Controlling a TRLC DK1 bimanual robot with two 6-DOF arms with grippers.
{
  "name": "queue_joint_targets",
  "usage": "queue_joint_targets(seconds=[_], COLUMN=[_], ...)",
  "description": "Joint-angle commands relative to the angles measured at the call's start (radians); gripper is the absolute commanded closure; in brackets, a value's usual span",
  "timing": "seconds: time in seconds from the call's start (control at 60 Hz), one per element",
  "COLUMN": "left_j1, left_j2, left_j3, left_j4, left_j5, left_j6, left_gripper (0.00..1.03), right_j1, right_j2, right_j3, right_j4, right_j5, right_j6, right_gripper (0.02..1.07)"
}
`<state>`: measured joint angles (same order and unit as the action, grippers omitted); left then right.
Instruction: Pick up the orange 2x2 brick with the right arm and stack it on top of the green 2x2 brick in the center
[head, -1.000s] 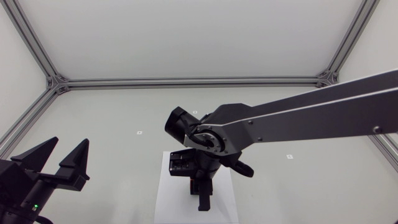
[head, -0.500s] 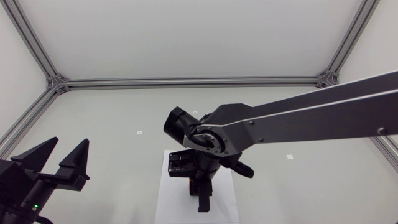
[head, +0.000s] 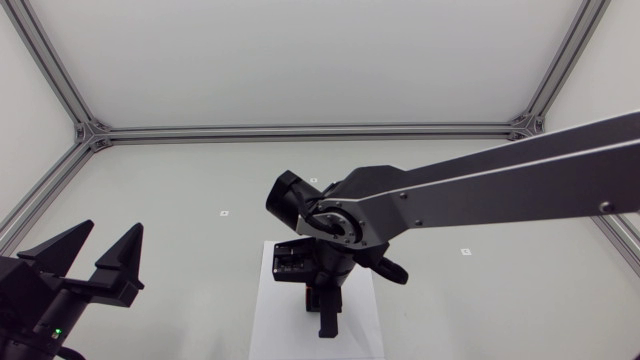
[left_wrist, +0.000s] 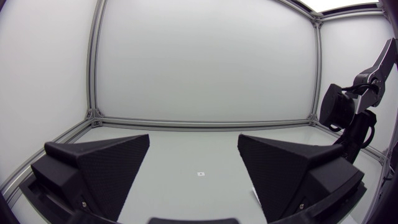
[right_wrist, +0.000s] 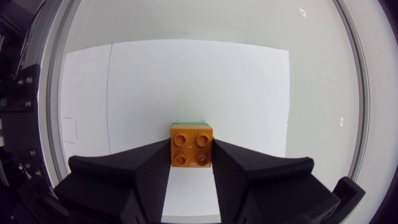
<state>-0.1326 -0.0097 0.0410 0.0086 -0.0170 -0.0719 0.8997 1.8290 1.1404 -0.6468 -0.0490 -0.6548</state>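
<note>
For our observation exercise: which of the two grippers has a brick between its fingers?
The right gripper: it clasps the orange brick from both sides. The left gripper stands open, empty.

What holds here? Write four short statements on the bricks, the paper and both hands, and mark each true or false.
1. The right hand grips the orange brick from two sides. True.
2. The left hand holds a brick. False: it is open, with nothing between its fingers.
3. An edge of the green brick shows just past the orange brick. True.
4. The bricks are over bare table, off the white paper. False: the paper lies under them.
</note>
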Motion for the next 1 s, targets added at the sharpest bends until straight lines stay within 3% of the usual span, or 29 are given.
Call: queue_joint_targets(seconds=[0.0, 0.467, 0.85, 0.983], left_j1=[-0.005, -0.007, -0.007, -0.007], left_j2=[-0.003, -0.003, -0.003, -0.003], left_j3=[-0.041, -0.041, -0.041, -0.041], left_j4=[-0.010, -0.010, -0.010, -0.010], left_j5=[-0.003, -0.003, -0.003, -0.003], left_j6=[-0.020, -0.019, -0.019, -0.020], left_gripper=[0.04, 0.04, 0.04, 0.04], right_j1=[0.005, 0.004, -0.001, 0.002], right_j2=[0.027, 0.050, 0.050, 0.058], right_j3=[-0.010, -0.013, -0.014, -0.018], right_j4=[0.007, 0.021, 0.022, 0.027], right_j5=[-0.003, -0.002, -0.002, -0.003], right_j6=[0.003, 0.000, -0.008, -0.012], right_gripper=[0.83, 0.81, 0.36, 0.34])
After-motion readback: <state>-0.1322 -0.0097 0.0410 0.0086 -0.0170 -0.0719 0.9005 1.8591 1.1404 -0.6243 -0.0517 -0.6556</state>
